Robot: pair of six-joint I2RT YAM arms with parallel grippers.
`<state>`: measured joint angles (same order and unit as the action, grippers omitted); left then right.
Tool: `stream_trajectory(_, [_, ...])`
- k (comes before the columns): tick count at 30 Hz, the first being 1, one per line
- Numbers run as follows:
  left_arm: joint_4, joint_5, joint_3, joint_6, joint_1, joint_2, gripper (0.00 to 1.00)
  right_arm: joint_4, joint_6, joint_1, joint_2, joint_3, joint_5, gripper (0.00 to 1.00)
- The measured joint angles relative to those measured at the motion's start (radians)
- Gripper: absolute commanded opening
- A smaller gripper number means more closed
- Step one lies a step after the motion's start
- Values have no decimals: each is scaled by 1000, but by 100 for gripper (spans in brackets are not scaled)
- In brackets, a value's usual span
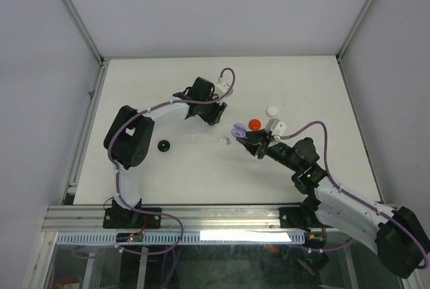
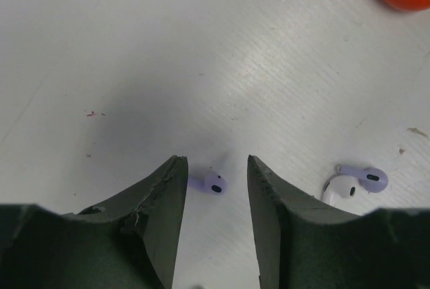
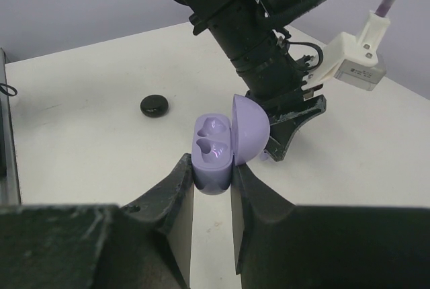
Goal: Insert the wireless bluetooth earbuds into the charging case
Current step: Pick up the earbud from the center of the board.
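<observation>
A lavender earbud (image 2: 213,183) lies on the table between the fingertips of my left gripper (image 2: 215,161), closer to the left finger. The jaws stand open on either side of it with a gap showing. Two more earbuds, one lavender (image 2: 366,177) and one white (image 2: 341,189), lie touching just right of the right finger. My right gripper (image 3: 211,168) is shut on the lavender charging case (image 3: 213,151), held high above the table with its lid open and both wells empty. In the top view that case (image 1: 237,130) sits right next to the left gripper (image 1: 215,115).
A red round case (image 1: 254,123) and a white one (image 1: 272,110) lie just beyond the right gripper. A black round case (image 1: 163,146) sits to the left, near the left arm's elbow. The two grippers are close together, almost facing each other.
</observation>
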<state>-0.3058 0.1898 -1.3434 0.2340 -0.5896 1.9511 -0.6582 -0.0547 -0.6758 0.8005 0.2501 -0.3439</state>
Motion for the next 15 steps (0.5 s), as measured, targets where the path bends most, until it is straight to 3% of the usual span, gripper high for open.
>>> stream_trajectory(15, [-130, 0, -49, 11, 0, 68, 43, 23, 0, 0, -10, 0, 1, 9])
